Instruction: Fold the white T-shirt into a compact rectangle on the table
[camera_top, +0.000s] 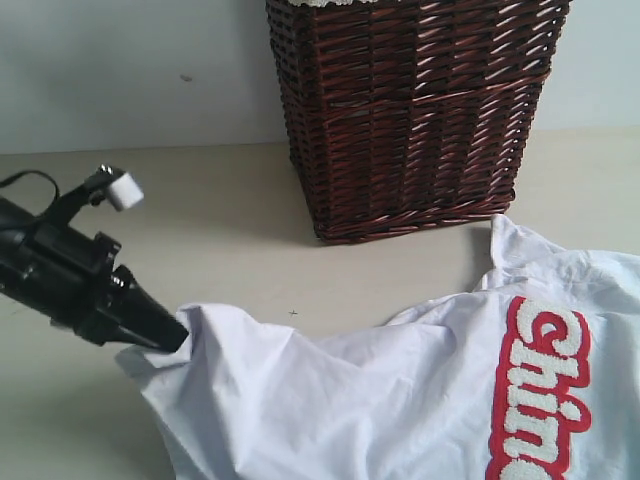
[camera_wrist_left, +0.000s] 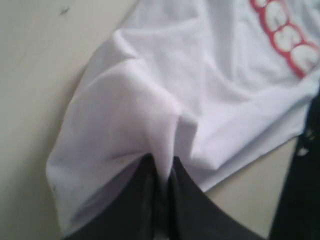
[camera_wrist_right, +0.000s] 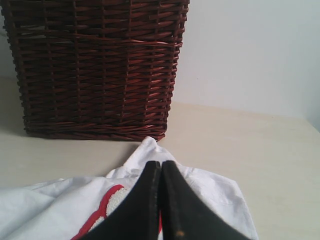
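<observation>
Two grippers, both closed: the left gripper (camera_wrist_left: 161, 162) pinches a raised fold at the edge of the white T-shirt (camera_top: 380, 400); the right gripper (camera_wrist_right: 160, 166) has its jaws pressed together above the cloth, nothing visible between them. The shirt lies rumpled on the table (camera_top: 220, 230), just beside the wicker basket (camera_top: 415, 110).

A tall, dark brown woven wicker basket (camera_top: 415, 110) stands upright ahead of the right jaws, well apart from the left jaws, a plain pale wall (camera_top: 120, 70) behind it.
</observation>
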